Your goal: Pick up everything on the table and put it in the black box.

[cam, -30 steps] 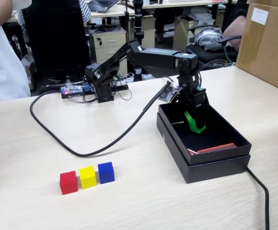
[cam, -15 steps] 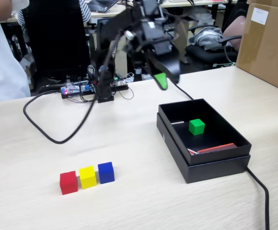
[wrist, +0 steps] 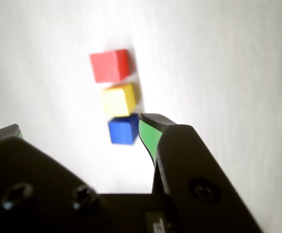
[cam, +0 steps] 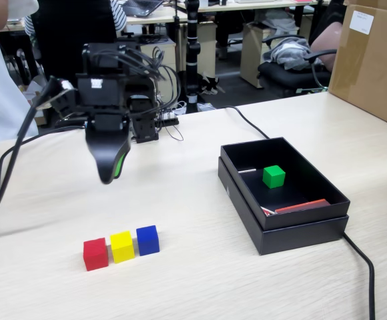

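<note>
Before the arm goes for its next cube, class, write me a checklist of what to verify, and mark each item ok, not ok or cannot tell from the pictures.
1. End effector open and empty: ok; the wrist view shows a wide gap between its jaws with nothing in it.
2. Blue cube, yellow cube and red cube on the table: ok.
3. Room for the jaws around one cube: not ok; the three sit tight in a row.
4. Green cube inside the black box: ok.
5. End effector directly over a cube: not ok; it hangs high, behind the row.
</note>
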{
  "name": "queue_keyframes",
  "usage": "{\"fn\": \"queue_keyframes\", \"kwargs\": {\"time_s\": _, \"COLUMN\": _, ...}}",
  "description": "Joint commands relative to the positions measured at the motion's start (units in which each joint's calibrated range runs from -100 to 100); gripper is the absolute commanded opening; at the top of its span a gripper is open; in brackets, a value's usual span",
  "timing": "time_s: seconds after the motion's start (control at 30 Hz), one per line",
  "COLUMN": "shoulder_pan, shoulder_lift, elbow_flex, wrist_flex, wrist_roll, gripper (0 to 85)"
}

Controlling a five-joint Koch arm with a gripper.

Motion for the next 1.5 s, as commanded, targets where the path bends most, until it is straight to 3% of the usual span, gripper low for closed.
{"fn": "queue_keyframes", "kwargs": {"time_s": 0.0, "shoulder_pan": -0.93, "shoulder_lift": 8.05, "elbow_flex": 10.73, "wrist_flex": 0.25, "wrist_roll": -1.66, "gripper": 47.6}}
{"fn": "queue_keyframes", "kwargs": {"time_s": 0.27, "shoulder_pan": -1.66, "shoulder_lift": 23.09, "elbow_flex": 17.53, "wrist_flex": 2.06, "wrist_roll": -2.83, "gripper": 47.7}}
{"fn": "queue_keyframes", "kwargs": {"time_s": 0.77, "shoulder_pan": -2.39, "shoulder_lift": 34.91, "elbow_flex": 21.07, "wrist_flex": 9.75, "wrist_roll": -5.81, "gripper": 44.5}}
{"fn": "queue_keyframes", "kwargs": {"time_s": 1.03, "shoulder_pan": -2.59, "shoulder_lift": 35.82, "elbow_flex": 21.43, "wrist_flex": 9.75, "wrist_roll": -5.76, "gripper": 19.5}}
{"fn": "queue_keyframes", "kwargs": {"time_s": 1.07, "shoulder_pan": -2.69, "shoulder_lift": 35.82, "elbow_flex": 21.43, "wrist_flex": 9.75, "wrist_roll": -5.67, "gripper": 11.7}}
{"fn": "queue_keyframes", "kwargs": {"time_s": 1.13, "shoulder_pan": -3.03, "shoulder_lift": 35.13, "elbow_flex": 20.98, "wrist_flex": 9.66, "wrist_roll": -5.67, "gripper": 9.4}}
{"fn": "queue_keyframes", "kwargs": {"time_s": 1.2, "shoulder_pan": -3.37, "shoulder_lift": 30.66, "elbow_flex": 18.17, "wrist_flex": 9.49, "wrist_roll": -5.57, "gripper": 9.3}}
{"fn": "queue_keyframes", "kwargs": {"time_s": 1.37, "shoulder_pan": -2.78, "shoulder_lift": -6.63, "elbow_flex": -7.4, "wrist_flex": 8.11, "wrist_roll": -4.05, "gripper": 9.3}}
{"fn": "queue_keyframes", "kwargs": {"time_s": 1.47, "shoulder_pan": 1.42, "shoulder_lift": -25.34, "elbow_flex": -18.82, "wrist_flex": 3.96, "wrist_roll": -0.83, "gripper": 9.3}}
